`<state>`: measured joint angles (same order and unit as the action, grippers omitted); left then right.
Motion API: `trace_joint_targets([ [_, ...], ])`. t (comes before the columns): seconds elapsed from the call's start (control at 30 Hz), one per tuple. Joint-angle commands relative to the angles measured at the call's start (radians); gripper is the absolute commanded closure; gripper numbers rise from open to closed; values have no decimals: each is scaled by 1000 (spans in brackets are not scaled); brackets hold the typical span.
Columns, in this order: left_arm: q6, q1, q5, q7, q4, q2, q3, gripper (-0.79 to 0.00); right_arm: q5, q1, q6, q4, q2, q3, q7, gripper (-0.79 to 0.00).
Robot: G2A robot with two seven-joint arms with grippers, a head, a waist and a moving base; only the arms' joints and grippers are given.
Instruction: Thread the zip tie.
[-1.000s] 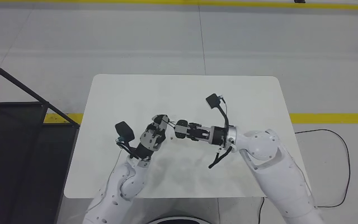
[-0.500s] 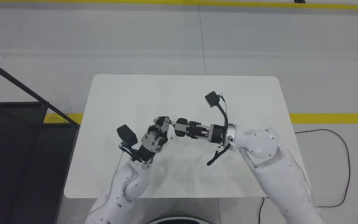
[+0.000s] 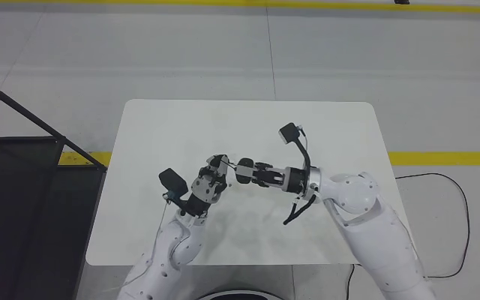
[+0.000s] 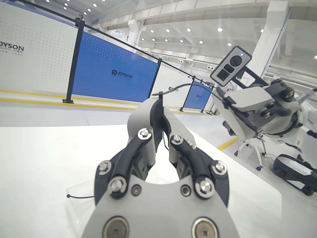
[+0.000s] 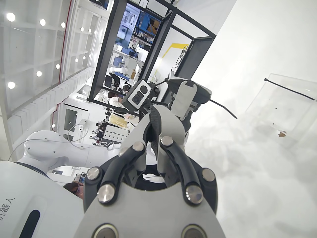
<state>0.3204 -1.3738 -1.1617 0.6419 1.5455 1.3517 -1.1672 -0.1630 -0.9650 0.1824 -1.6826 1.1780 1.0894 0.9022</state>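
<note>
L gripper was seen closed on the zip tie, w/ its head poking out just past the fingertips, held above the table near its middle. R gripper was held nearly tip-to-tip w/ the L one, pads pinched together on another tie's strap, which arced over to the head of the tie in the L one. A 3rd zip tie was seen lying on a clear sheet on the table, apart from both grippers

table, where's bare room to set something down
Crowded in the middle, where the left gripper and right gripper hold zip ties, with a clear tray nearby. Bare: the strip of table between them and the far edge, and the table's right end.
</note>
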Motion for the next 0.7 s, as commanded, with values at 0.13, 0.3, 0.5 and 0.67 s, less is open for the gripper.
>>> trace_joint_targets([
  [0.13,-60,-1,-53,62,-9,5,14,0,2,-2,-2,-3,-1,2,2,0],
  [0.3,-124,-3,-104,128,-20,11,28,0,7,-1,-8,-4,-3,3,3,0],
  [0.5,-231,-4,-169,226,-43,20,50,0,17,-2,-19,-6,-4,3,-1,0],
  [0.67,-294,6,-191,278,-71,29,69,0,28,-2,-26,-7,-5,1,-2,0],
])
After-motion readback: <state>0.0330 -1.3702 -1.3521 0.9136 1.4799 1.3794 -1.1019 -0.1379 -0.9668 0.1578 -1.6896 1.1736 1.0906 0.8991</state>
